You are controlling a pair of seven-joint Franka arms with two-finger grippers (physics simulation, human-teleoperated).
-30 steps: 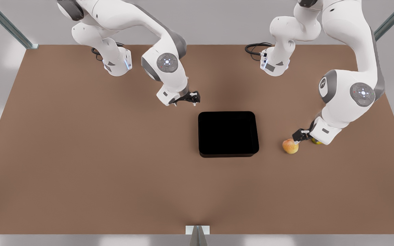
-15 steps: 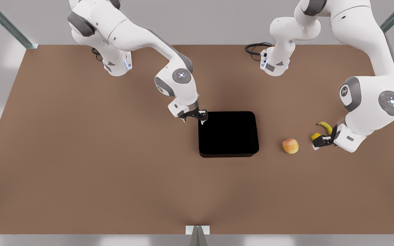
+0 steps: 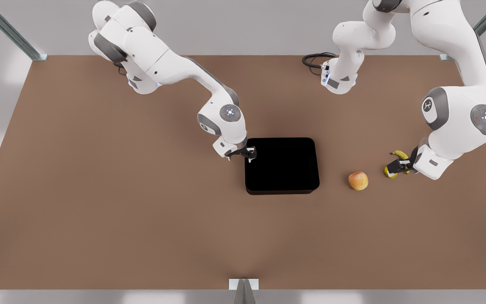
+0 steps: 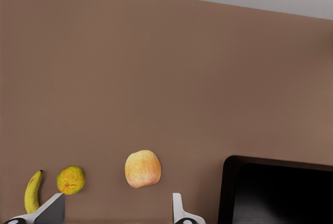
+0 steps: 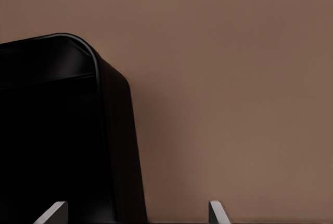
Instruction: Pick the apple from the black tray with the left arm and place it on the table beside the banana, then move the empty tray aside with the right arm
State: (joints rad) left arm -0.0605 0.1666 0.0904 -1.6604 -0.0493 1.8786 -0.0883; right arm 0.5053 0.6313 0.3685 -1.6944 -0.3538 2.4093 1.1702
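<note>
Apple (image 3: 358, 180) is sitting on the bench (image 3: 99, 190) right of centre; left jaws (image 3: 395, 170) gaping empty by the banana (image 3: 400, 155), right jaws (image 3: 249, 153) straddling, open, the black tray (image 3: 281, 165) rim

The black tray (image 3: 282, 165) sits mid-table (image 3: 99, 190). The apple (image 3: 358, 180) lies on the table toward the front view's right of the tray. The banana (image 3: 398, 155) lies farther right, near the apple.

Glossy black tray (image 3: 282, 165), matte brown table (image 3: 141, 202), smooth-skinned apple (image 3: 358, 180), glossy white arm shells

Right claw (image 3: 248, 153) lower at black tray (image 3: 282, 165).
</note>
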